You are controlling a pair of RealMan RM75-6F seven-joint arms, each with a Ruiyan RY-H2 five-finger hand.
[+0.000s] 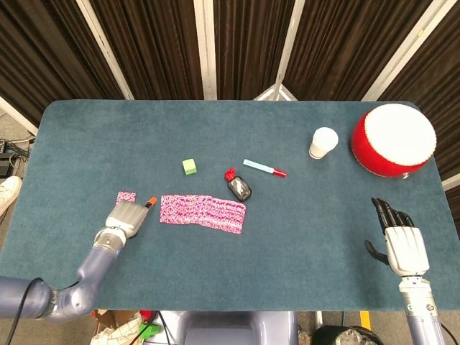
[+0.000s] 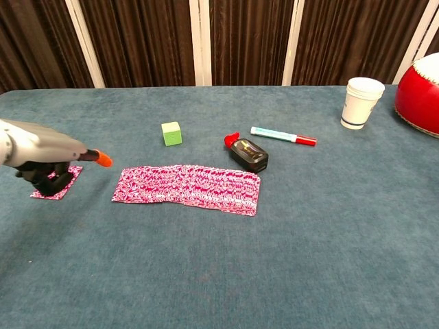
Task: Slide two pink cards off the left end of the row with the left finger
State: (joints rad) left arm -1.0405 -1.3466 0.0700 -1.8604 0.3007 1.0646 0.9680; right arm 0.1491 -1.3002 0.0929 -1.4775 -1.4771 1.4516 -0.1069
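Observation:
A row of overlapping pink patterned cards [image 1: 203, 213] [image 2: 186, 186] lies mid-table. One separate pink card [image 1: 126, 195] [image 2: 73, 171] lies to its left, partly hidden under my left hand [image 1: 128, 213] [image 2: 41, 154]. That hand holds nothing: one finger with an orange fingertip [image 1: 151, 202] [image 2: 103, 160] points out toward the row's left end and stops just short of it, while the other fingers are curled in. The tip looks raised off the cloth. My right hand [image 1: 399, 241] is held above the table's near right edge, fingers straight and apart, empty.
Behind the row are a green cube [image 1: 190, 167] [image 2: 171, 133], a black bottle with a red cap and a marker [image 1: 264, 168] [image 2: 283, 136]. A white cup [image 1: 323, 142] [image 2: 361, 102] and a red drum [image 1: 393, 139] [image 2: 420, 96] stand far right.

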